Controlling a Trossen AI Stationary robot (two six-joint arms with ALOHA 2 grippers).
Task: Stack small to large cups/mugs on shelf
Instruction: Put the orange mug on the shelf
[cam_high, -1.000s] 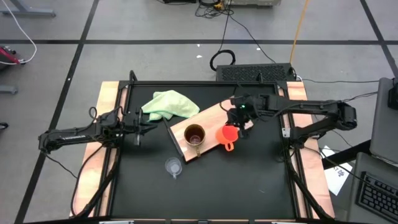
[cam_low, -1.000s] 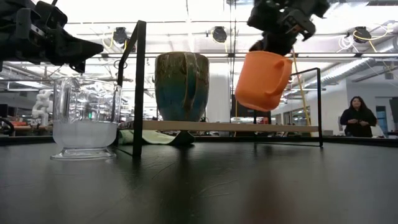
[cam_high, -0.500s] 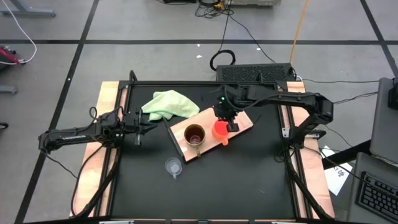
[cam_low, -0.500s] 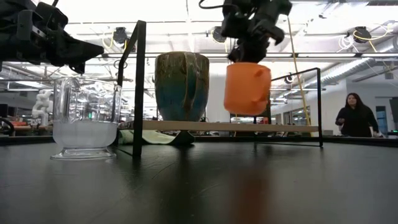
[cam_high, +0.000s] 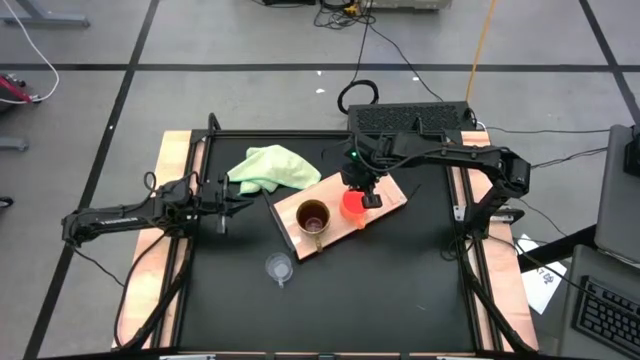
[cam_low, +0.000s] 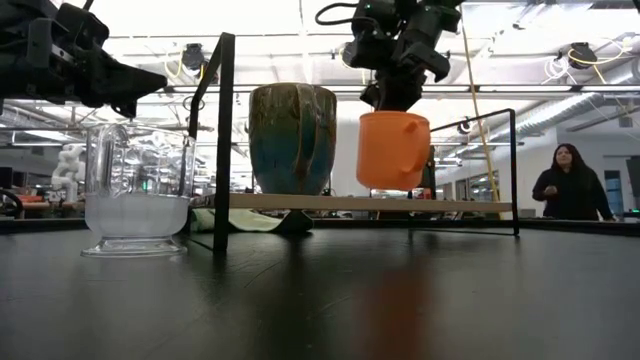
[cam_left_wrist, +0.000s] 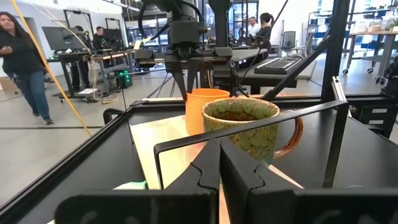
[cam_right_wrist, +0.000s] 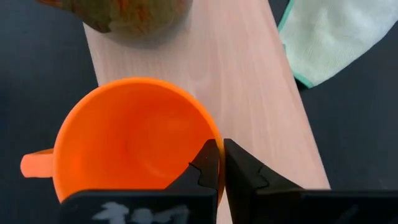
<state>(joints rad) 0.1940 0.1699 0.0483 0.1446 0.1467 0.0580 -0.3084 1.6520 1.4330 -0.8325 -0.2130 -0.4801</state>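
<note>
One medium orange plastic cup with a handle (cam_low: 392, 150) hangs upright from the right gripper (cam_high: 357, 192), whose jaws are closed on the cup's rim, one finger inside the wall and one outside, as the right wrist view shows (cam_right_wrist: 213, 167). In the low view the cup's base sits just above the flat light-wood shelf board with its dark edge (cam_low: 450, 205), apparently not quite touching. The large green glazed mug with a handle (cam_high: 312, 216) stands upright on the same board, just beside the orange cup and to its left. That sideways offset is the relation that matters: judged from these views, nesting the orange cup in the mug would mean lifting it above the mug's rim and carrying it left, mouth up, with the jaws staying above.

Right beside the board's near left corner stands the small clear glass cup (cam_high: 279, 267), upright on the black table (cam_high: 400, 290). The left gripper (cam_high: 225, 203) waits at the table's left side with its jaws shut and empty; of the two arms it lies nearer the glass. A pale green cloth (cam_high: 270, 166) lies at the board's far left end.
</note>
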